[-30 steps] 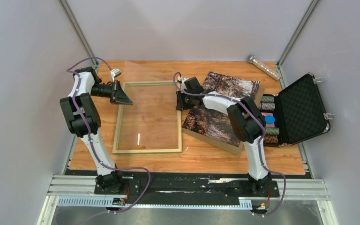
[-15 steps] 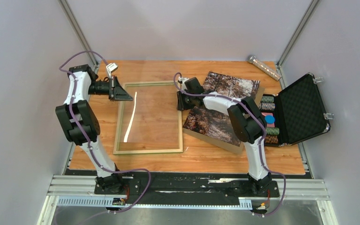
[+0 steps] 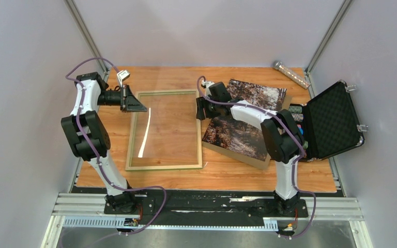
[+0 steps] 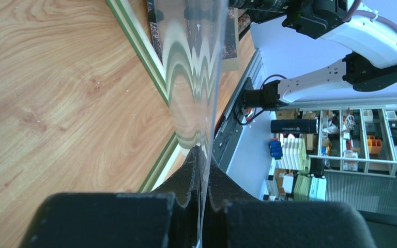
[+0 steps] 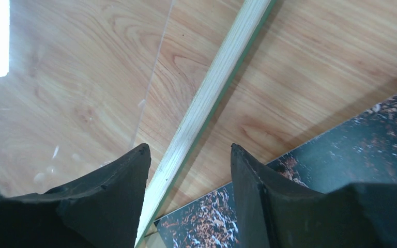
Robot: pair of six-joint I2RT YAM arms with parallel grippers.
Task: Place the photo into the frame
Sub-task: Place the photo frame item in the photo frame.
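pale-backed thin rectangular frame (image 3: 164, 166) lies long axis near-to-far; left gripper (image 4: 201, 155) pinches clear pane (image 4: 199, 77); right gripper (image 5: 190, 150) spread above its right rail.

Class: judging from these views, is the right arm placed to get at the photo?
Probably yes: the right gripper is open over the frame's right rail, and the photo's bare edge lies just beside it, nothing between.

I see the whole table (image 3: 227, 173) from above, looking down from its near edge. My wrist cameras sit low and close; all three views share the frame (image 3: 164, 166) rail.
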